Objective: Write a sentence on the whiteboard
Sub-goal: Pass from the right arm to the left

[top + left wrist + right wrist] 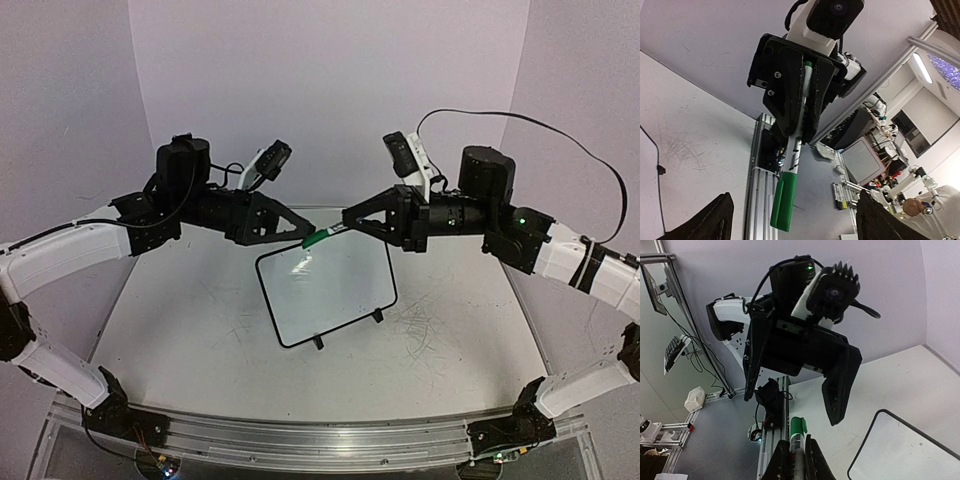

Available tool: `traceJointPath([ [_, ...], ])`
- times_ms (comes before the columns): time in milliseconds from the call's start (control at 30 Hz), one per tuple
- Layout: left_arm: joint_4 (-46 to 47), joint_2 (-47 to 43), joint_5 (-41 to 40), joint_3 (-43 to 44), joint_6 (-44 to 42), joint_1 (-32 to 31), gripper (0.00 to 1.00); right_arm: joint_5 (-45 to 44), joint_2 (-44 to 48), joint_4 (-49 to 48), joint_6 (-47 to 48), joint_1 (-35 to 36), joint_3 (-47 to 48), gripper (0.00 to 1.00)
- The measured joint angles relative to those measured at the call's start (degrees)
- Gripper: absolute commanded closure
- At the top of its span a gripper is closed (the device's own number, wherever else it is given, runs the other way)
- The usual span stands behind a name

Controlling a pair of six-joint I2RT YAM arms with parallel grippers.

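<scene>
**Whiteboard** [330,285]: lies at the middle of the desk [450,330], turned slightly askew, with its two black feet [318,343] on the near edge. Its far left corner sits below the two end effectors. Whether its face bears any writing cannot be made out.

**Marker** [318,239]: a white barrel with a green cap, held in the air above that corner. The right end effector [348,220] is clamped on the barrel, and the capped end points left.

**Left end effector** [302,233]: its jaws are spread wide and empty. They stand on either side of the cap without touching it, as both wrist views show.

**Desk surface**: white, with grey scuff marks [420,325] to the right of the board and fainter ones to its left. An aluminium rail [300,440] along the near edge carries both arm bases.

**Surroundings**: pale lilac panels [330,80] close off the far side and both flanks. A black cable [560,130] loops above the right arm. The wrist views look past the rail to a workshop with benches and ceiling lights, too blurred to read in detail. The board's right corner is cut off in the right wrist view.
</scene>
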State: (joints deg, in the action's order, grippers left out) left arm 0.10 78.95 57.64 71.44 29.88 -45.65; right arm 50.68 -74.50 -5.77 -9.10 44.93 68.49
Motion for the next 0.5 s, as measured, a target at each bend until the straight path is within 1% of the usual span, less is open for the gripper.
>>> traceJointPath([
  [100,3.5,2.0,2.8,0.0,3.8,-0.8,0.17,0.6,0.0,-2.9,0.5,0.0,0.0,1.0],
  [200,4.8,4.2,4.7,0.1,6.6,-1.7,0.21,0.6,0.0,-5.5,1.0,0.0,0.0,1.0],
  [400,5.3,5.3,5.9,0.1,8.4,-2.3,0.39,1.4,-0.9,-8.1,1.9,0.0,0.0,1.0],
  [500,6.0,5.3,5.9,0.1,8.7,-2.3,0.41,1.8,-1.2,-8.3,2.2,0.0,-0.3,1.0],
])
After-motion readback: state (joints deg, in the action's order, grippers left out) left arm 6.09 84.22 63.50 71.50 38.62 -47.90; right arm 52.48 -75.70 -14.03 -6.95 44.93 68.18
